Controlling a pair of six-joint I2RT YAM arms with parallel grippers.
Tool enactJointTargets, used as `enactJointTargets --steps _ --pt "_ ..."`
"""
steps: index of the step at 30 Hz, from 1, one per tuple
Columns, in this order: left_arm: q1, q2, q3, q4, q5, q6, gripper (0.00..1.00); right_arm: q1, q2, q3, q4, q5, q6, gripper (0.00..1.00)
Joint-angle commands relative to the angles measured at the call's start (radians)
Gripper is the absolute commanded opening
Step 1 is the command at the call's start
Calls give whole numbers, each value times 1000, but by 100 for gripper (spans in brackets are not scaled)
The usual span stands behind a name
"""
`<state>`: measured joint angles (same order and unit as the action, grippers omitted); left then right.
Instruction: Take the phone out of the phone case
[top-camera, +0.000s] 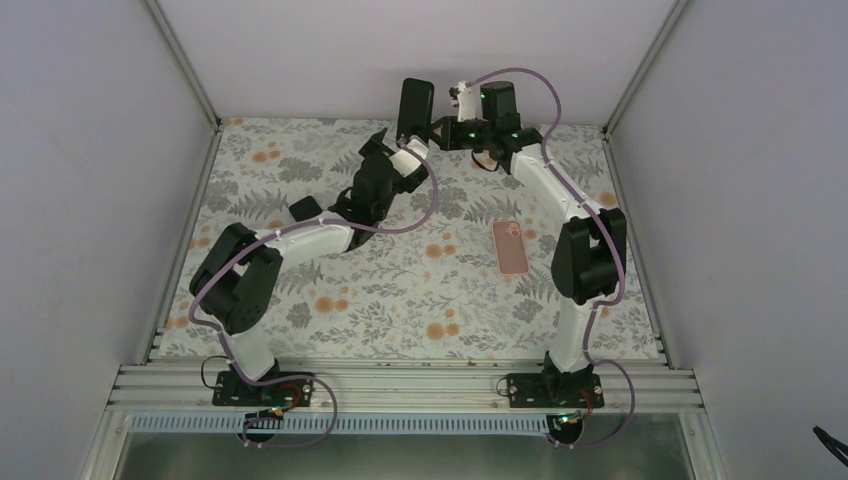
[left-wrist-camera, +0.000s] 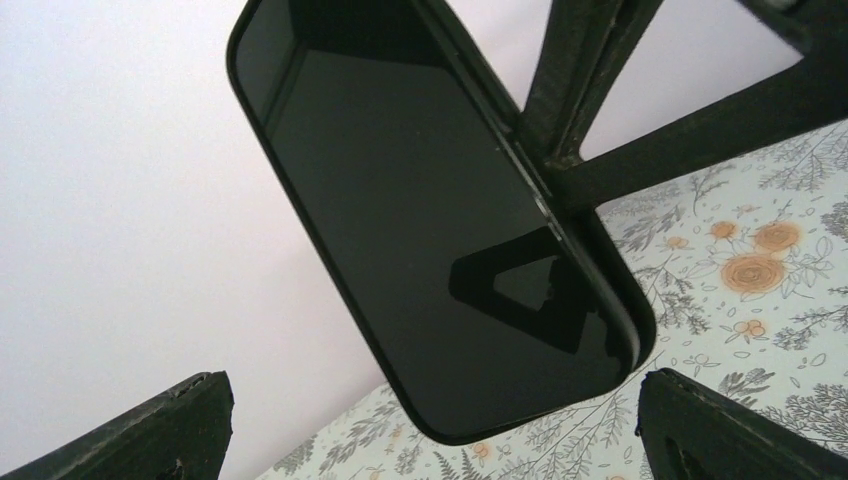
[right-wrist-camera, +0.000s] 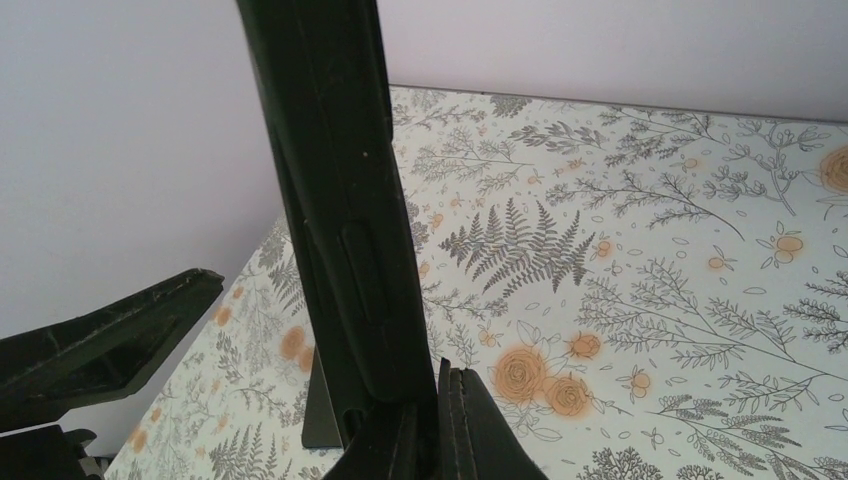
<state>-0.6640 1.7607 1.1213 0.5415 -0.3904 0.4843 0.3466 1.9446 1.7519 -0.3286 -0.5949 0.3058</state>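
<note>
A black phone case (top-camera: 415, 106) with a glossy dark phone screen (left-wrist-camera: 420, 220) showing in it is held upright in the air at the back of the table. My right gripper (top-camera: 440, 131) is shut on its lower right edge; the right wrist view shows the case edge-on (right-wrist-camera: 340, 200) with the fingers (right-wrist-camera: 470, 425) pinching it. My left gripper (top-camera: 388, 146) is open just below and left of the case, its fingers (left-wrist-camera: 170, 430) spread wide on both sides of the case's lower end without touching it.
A pink phone-shaped object (top-camera: 511, 247) lies flat on the floral mat (top-camera: 400, 290), in front of the right arm. White walls (top-camera: 100, 150) close in the left, back and right sides. The left gripper's finger (right-wrist-camera: 100, 340) shows in the right wrist view.
</note>
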Motion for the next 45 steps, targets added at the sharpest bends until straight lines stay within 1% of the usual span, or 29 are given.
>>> enactJointTargets --steps 1,4,10,17,23,30,38,42,45 --pt "-14 -25 18 10 22 -20 100 10 -47 1 76 -46 18 3" --pt "-18 -20 24 11 29 -12 100 9 -42 5 75 -48 19 4" --pt "-25 16 46 33 -42 22 100 9 -53 0 73 -47 17 3" --pt "-26 64 64 110 -103 108 100 14 -65 -14 83 -51 26 3" --pt "-26 81 40 159 -117 140 100 17 -73 -11 82 -57 30 3" --pt "-23 88 8 253 -156 198 100 21 -82 -30 84 -50 26 4" --pt "-14 108 17 241 -171 178 100 28 -86 -36 94 -67 49 3" --pt "-6 127 7 315 -222 213 100 33 -105 -58 102 -77 59 3" --pt "13 127 3 336 -239 222 100 38 -121 -74 106 -75 60 3"
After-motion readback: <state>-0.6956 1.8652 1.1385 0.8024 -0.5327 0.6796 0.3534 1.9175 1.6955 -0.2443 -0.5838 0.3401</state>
